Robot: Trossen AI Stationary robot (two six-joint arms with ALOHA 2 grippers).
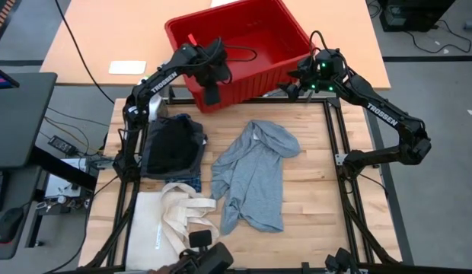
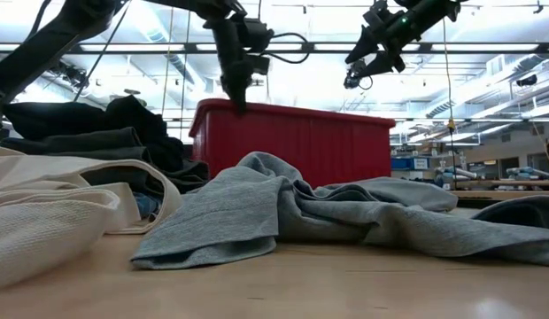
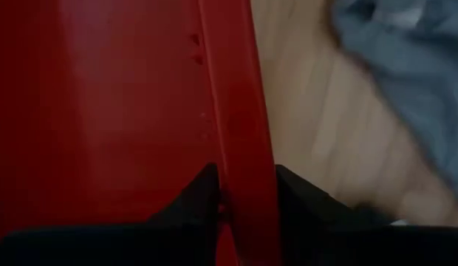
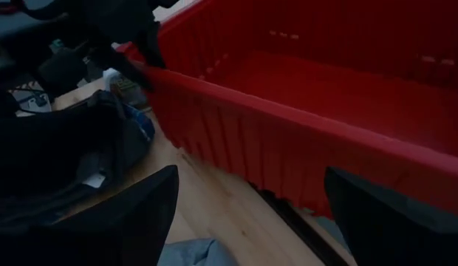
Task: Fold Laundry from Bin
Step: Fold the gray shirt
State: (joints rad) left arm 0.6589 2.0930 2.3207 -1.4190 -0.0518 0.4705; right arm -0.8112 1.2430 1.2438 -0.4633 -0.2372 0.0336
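Note:
The red bin [image 1: 255,46] stands at the table's far edge. My left gripper [image 1: 212,94] points steeply down at the left part of the bin's near wall and is shut on its rim [image 2: 257,106]. My right gripper [image 1: 298,82] hangs open above the bin's near right corner, touching nothing. Of the laundry, a light grey garment [image 1: 255,179] lies crumpled mid-table. A black and dark grey pile [image 1: 172,144] lies at the left, over a bit of blue plaid [image 1: 192,180]. My left gripper has the rim of the bin's near wall [image 3: 247,170] between its two fingers, one finger [image 3: 196,203] inside the bin and the other outside. The fingers come from above, pointing steeply down, across the rim. The bin stands level on its base.
A cream tote bag [image 1: 171,221] with long handles lies at the near left, beside the black pile. Bare wood shows to the right of the grey garment [image 1: 312,175]. A black frame rail [image 1: 335,144] runs along the table's right side.

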